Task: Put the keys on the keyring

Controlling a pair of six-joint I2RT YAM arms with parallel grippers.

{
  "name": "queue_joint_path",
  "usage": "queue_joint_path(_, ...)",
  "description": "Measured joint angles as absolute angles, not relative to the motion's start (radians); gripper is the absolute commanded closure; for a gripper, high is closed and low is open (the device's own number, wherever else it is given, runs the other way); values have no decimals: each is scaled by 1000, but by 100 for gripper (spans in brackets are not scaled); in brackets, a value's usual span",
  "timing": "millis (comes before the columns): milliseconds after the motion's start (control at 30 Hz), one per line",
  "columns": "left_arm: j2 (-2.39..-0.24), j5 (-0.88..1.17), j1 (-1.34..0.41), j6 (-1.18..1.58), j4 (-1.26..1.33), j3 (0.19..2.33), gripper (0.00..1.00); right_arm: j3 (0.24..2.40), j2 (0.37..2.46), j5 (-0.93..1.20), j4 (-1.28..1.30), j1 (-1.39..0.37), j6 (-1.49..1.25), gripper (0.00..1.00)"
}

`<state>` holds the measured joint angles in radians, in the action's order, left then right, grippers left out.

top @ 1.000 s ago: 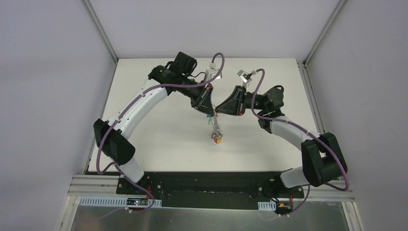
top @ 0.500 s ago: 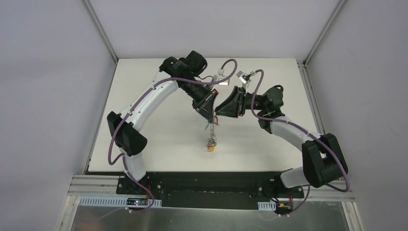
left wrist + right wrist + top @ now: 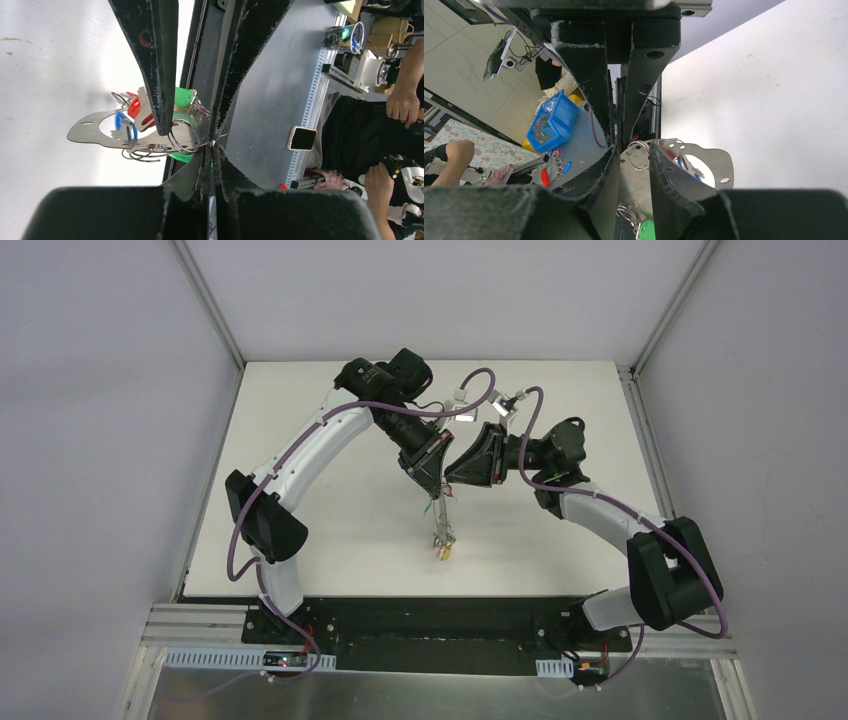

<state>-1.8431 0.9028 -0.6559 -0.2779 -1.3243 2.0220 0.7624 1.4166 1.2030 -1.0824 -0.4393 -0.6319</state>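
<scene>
Left gripper (image 3: 210, 150) jaws pinch keyring (image 3: 150, 152); right gripper (image 3: 631, 150) jaws narrowly parted; a slipping wire would drop dangling keys (image 3: 134, 107).

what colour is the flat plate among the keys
Plain silver: the flat metal plate shows best in the left wrist view.
</scene>
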Motion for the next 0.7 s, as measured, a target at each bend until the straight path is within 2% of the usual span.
queue_joint_path(700, -1843, 859, -656, -303, -1288, 2015, 100, 762, 1369, 1221, -1013, -399, -598, 65)
